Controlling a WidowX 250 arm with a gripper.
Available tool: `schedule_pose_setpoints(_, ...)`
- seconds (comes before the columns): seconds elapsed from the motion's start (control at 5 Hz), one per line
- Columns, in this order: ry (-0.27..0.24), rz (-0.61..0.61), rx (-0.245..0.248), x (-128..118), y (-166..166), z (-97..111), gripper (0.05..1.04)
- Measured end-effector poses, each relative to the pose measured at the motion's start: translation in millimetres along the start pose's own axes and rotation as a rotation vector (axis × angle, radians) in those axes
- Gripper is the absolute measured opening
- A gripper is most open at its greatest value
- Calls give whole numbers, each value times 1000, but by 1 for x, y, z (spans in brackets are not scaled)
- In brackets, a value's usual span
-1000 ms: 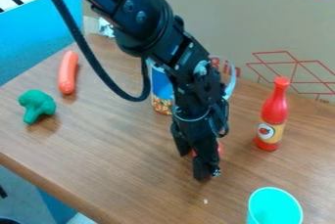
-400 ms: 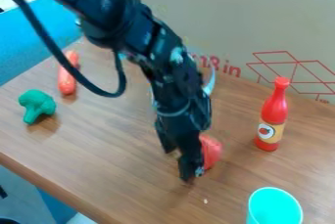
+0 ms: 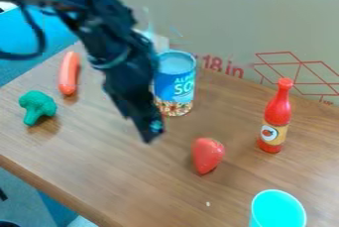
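Observation:
The black gripper hangs over the middle of the table, just left of and in front of a blue can, and holds nothing that can be seen. A red strawberry lies on the wood to the gripper's right and nearer the camera, apart from it. To the left are an orange-red sausage and a green broccoli piece. A red bottle with a yellow label stands upright at the right.
A turquoise cup stands at the front right. A large cardboard panel rises along the table's back edge. The wooden table has its front edge running diagonally at the lower left.
The gripper has moved left and toward the back, away from the strawberry, uncovering it and the can. The strawberry, bottle, cup, sausage and broccoli stay where they were.

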State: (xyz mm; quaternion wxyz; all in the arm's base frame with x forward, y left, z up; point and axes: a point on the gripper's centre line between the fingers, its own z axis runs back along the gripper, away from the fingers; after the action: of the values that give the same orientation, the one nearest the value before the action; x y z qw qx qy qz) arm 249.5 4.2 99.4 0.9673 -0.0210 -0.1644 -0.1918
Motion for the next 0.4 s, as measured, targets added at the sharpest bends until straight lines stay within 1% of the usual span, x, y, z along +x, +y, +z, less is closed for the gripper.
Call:
schedule_pose_setpoints(0.2,140,129,46,-21,36,25,997)
schedule_pose_setpoints(0.4,263,278,57,-36,80,38,998)
